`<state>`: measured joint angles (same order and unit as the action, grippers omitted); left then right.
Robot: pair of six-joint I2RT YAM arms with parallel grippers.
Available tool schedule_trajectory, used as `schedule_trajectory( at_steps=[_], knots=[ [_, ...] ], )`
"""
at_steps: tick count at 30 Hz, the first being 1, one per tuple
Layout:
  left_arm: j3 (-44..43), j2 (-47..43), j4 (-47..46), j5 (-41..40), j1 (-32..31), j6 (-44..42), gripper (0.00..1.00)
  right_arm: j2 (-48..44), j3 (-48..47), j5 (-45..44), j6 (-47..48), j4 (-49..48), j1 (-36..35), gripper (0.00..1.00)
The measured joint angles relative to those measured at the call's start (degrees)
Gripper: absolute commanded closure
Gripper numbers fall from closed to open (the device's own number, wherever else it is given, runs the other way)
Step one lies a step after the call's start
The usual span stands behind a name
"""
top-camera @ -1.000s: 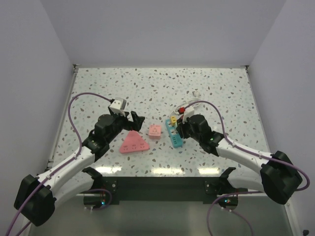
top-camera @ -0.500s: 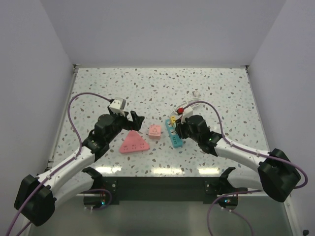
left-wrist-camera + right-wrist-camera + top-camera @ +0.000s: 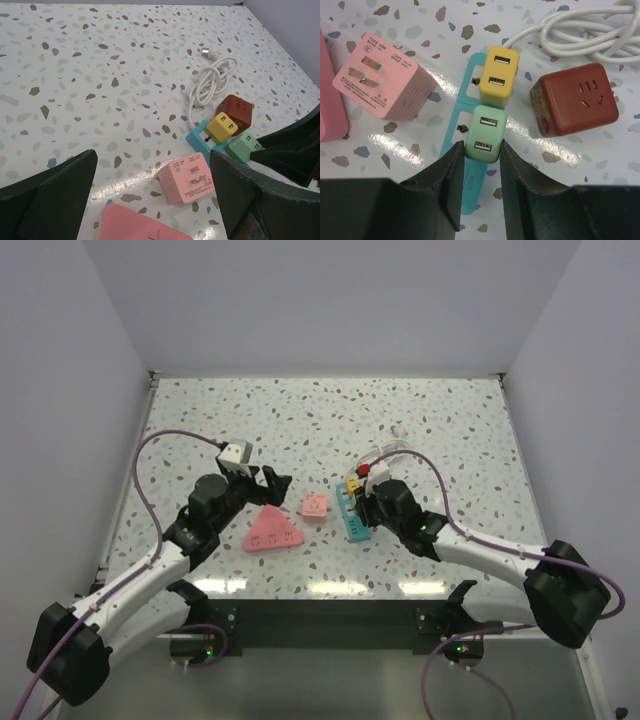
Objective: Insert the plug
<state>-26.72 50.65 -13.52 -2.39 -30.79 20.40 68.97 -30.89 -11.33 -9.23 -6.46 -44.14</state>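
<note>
We are reading the step in hand as seating the green USB plug (image 3: 485,133) into the teal power strip (image 3: 468,176), and to do it well we judge that we should be pressing straight down along the plug's own axis, keeping its body square to the strip and level with the yellow USB plug (image 3: 498,76) already standing in the next socket, and easing off only once it sits flush rather than tilted. Going left to right, our left arm is reaching forward low over the tabletop (image 3: 450,420) with its wrist angled toward the middle, and the left pincer (image 3: 268,480) is standing fully spread with nothing between its fingers, hovering just beyond the pink triangular power strip (image 3: 271,531). Beside that, the small pink cube adapter (image 3: 188,177) is lying on its side with its prongs showing, apart from both pincers. Further right, our right arm is stretching in from the right, elbow low, wrist pitched down over the teal strip, and the right pincer (image 3: 481,162) is clamped tight on the green plug, one finger touching each side of it. The green plug is sitting on the strip just beside the yellow one; we cannot tell whether it is fully home. Just beyond, the red cube socket (image 3: 574,99) is resting beside its coiled white cord (image 3: 210,81).
</note>
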Motion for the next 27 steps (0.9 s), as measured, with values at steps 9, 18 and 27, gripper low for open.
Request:
schedule_trajectory(
  at_steps=[9,18,27],
  knots=[
    [0.17,-1.55,1.20,-0.66,0.02,-0.02,0.00,1.29,0.13,-5.73,-1.77,-0.63,-3.93,1.00],
    [0.17,-2.40,2.40,-1.07,0.42,-0.02,0.00,4.55,-0.26,-9.64,-4.48,-4.26,-6.16,1.00],
    [0.17,-2.40,2.45,-1.09,0.42,-0.04,0.00,8.85,-1.75,-10.97,-7.08,-7.78,-6.38,1.00]
  ],
)
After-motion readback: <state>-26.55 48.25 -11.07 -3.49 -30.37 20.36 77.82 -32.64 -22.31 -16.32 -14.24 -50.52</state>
